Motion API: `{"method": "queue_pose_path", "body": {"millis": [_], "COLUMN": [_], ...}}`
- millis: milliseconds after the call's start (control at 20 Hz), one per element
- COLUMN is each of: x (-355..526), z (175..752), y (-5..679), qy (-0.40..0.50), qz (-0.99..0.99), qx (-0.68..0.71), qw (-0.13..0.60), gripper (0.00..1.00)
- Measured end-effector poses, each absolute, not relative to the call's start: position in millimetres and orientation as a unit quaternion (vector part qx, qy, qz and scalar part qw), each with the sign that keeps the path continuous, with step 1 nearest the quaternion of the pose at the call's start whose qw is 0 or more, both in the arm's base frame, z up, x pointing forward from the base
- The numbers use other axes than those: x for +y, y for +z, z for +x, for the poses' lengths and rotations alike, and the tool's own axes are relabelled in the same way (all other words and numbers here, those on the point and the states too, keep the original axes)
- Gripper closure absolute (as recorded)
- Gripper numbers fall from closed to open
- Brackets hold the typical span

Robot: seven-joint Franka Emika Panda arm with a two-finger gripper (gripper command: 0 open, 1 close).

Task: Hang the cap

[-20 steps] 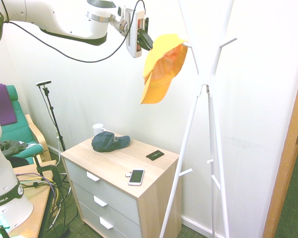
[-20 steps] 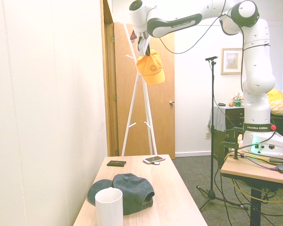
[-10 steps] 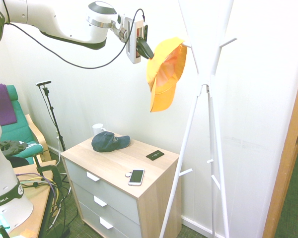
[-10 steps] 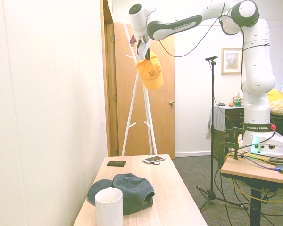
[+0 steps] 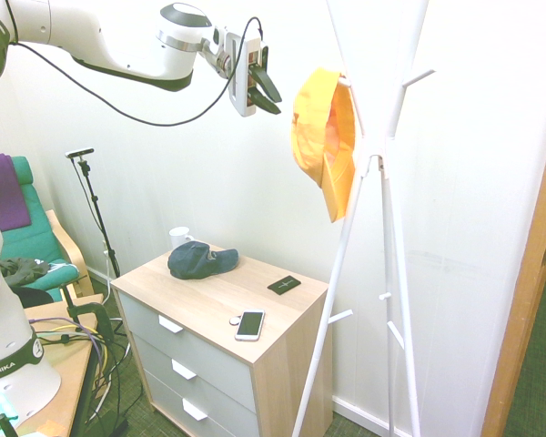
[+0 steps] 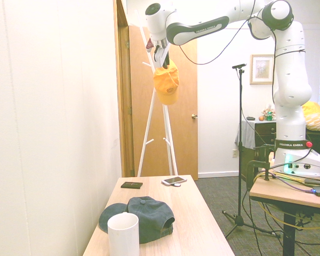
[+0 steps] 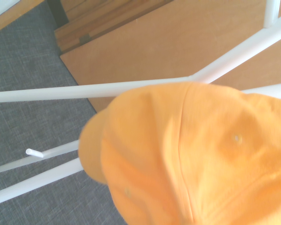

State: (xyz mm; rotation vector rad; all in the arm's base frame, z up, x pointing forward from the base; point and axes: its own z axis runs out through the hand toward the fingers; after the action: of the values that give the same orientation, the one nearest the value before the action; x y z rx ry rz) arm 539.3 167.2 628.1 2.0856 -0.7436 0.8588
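The orange-yellow cap (image 5: 326,137) hangs by itself from an upper peg of the white coat rack (image 5: 383,173), its brim pointing down. My gripper (image 5: 267,90) is just left of the cap, apart from it, and its two dark fingers stand spread and open with nothing between them. From the other side, the cap (image 6: 166,84) dangles right below the gripper (image 6: 161,54) against the rack (image 6: 151,109). The wrist view shows the cap's crown (image 7: 192,154) close up, with the rack's poles (image 7: 84,90) behind it.
Below stands a wooden dresser (image 5: 209,296) with a dark navy cap (image 5: 200,259), a white mug (image 5: 180,237), a phone (image 5: 249,324) and a black wallet (image 5: 284,285) on it. A green chair (image 5: 32,237) sits at left. A brown door (image 6: 184,106) is behind the rack.
The gripper has opened and let go of the cap. The cap has swung toward the rack and now hangs straight down from the peg.
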Motion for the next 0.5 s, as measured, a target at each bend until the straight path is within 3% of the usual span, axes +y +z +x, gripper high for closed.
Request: {"method": "queue_pose_path", "body": {"millis": [350,500], "x": [167.6,172.0], "z": [536.9,533.0], "y": [629.4,627.5], "qy": [0.334,0.305], "qz": [0.817,0.841], "qx": [-0.294,-0.309], "qw": [0.368,0.323], "gripper": [0.00,0.00]}}
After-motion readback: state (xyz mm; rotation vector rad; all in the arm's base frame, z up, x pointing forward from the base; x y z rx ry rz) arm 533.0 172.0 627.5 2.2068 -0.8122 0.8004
